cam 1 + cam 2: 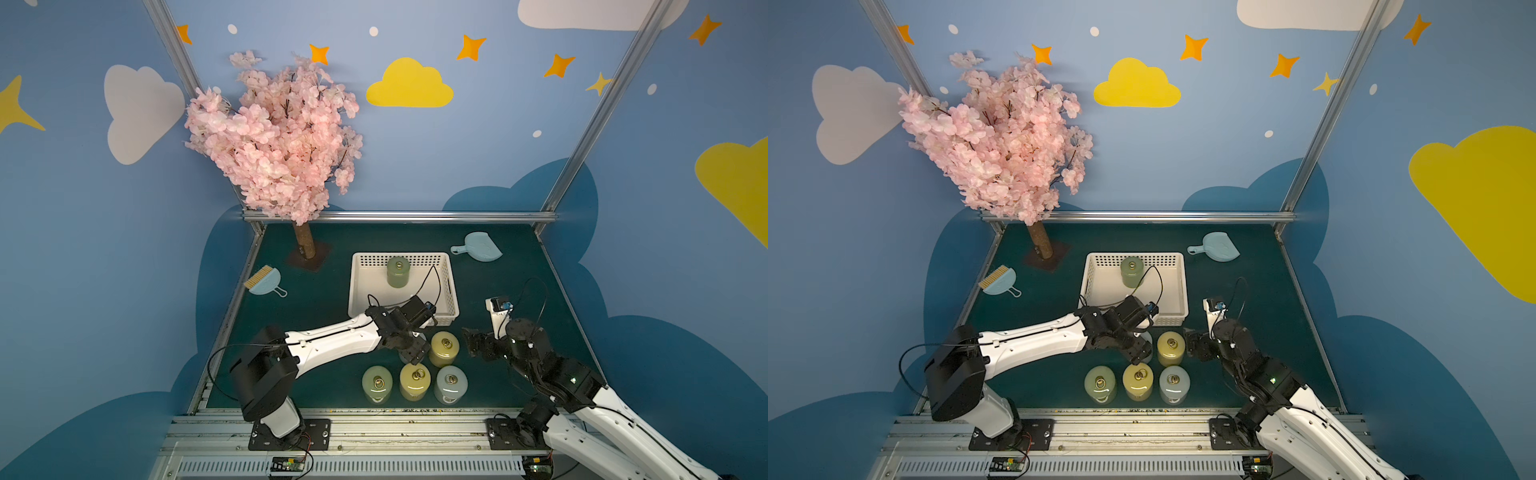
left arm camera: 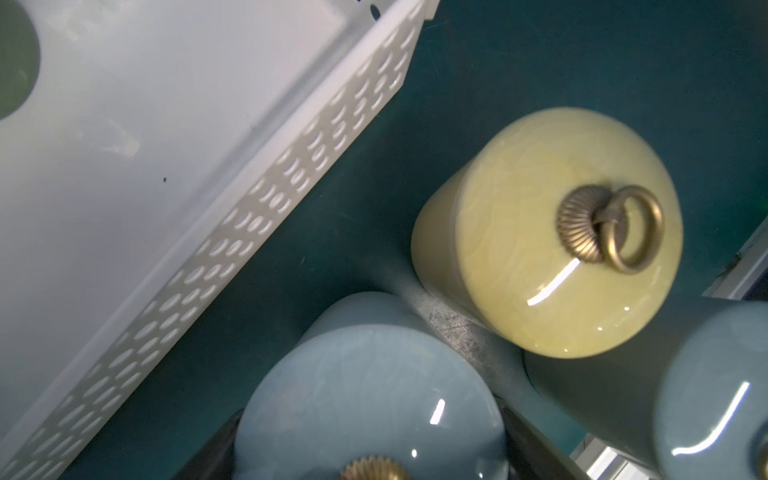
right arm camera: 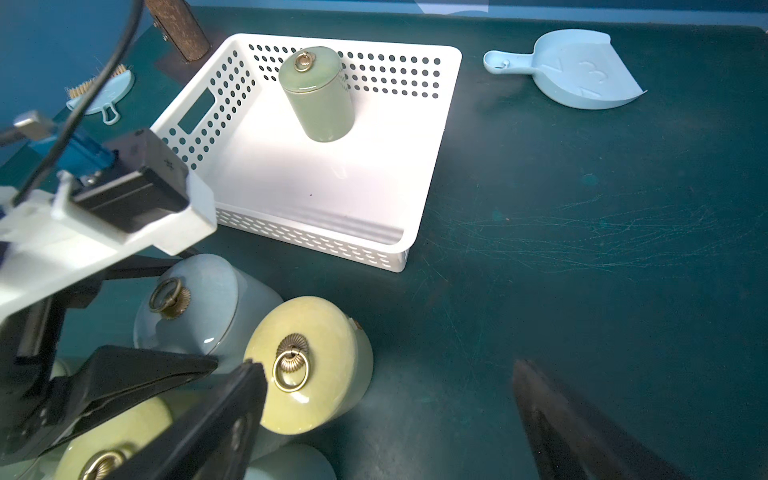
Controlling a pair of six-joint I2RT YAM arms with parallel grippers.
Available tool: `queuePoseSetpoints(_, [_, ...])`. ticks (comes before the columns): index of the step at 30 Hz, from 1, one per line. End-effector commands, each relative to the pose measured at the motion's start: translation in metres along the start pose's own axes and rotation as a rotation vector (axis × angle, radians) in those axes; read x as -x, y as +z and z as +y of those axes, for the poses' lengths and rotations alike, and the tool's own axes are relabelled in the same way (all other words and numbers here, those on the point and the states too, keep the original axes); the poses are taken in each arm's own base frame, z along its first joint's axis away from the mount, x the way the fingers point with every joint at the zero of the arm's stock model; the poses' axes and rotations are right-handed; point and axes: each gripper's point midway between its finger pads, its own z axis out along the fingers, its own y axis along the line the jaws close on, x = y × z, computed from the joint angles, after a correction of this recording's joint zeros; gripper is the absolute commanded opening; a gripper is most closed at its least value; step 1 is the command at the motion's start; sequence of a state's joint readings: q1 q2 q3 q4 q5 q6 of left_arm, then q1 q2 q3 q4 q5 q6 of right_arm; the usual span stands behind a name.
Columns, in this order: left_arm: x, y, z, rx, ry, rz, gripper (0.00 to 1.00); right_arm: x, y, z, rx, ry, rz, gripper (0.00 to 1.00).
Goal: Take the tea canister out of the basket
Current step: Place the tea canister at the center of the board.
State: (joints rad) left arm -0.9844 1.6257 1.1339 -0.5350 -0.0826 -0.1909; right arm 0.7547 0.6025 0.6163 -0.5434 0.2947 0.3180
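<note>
Lower centre, the left hand [image 1: 413, 351] clamps a pale blue tea canister [image 2: 365, 395] upright, apparently to stand it among the other canisters [image 1: 444, 349] outside the basket [image 1: 451, 291]; the right hand [image 1: 471, 343] hangs open.

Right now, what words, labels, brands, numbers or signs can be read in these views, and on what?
"3": faint raised numeral, small arrow-like marks around it, on the light blue plastic dustpan.
No text readable on the white perforated plastic basket or the dark green glazed tea canister inside it.
</note>
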Motion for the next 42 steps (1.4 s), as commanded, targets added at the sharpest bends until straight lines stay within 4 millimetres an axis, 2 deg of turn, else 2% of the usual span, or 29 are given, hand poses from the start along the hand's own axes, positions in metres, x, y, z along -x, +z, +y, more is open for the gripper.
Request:
queuePoseSetpoints(1, [0.015,-0.003,-0.003,-0.005,-0.01,-0.059,0.41,-0.004,0.001,-0.003,-0.012,0.008,0.008,0.98])
queuePoseSetpoints(14, [0.007,0.006,-0.005,0.018,-0.005,-0.029,0.45,-0.004,0.001,-0.003,-0.012,0.009,0.009,0.98])
queuePoseSetpoints(16, [0.006,0.007,-0.005,0.022,-0.006,-0.021,0.5,-0.006,0.002,-0.003,-0.011,0.008,0.012,0.98])
queuePoseSetpoints(20, [0.006,0.006,-0.005,0.029,-0.014,-0.018,0.69,-0.005,0.001,-0.002,-0.008,0.008,0.01,0.98])
queuePoseSetpoints(24, [0.007,0.005,-0.005,0.027,-0.018,-0.019,0.83,-0.004,0.001,-0.002,-0.008,0.009,0.009,0.99])
queuePoseSetpoints(34, [0.011,-0.001,-0.009,0.008,-0.031,-0.027,0.96,-0.005,0.001,-0.003,-0.008,0.009,0.011,0.98])
queuePoseSetpoints(42, [0.015,-0.015,-0.004,0.037,-0.058,-0.035,1.0,-0.005,0.0,-0.001,0.001,0.005,0.012,0.99])
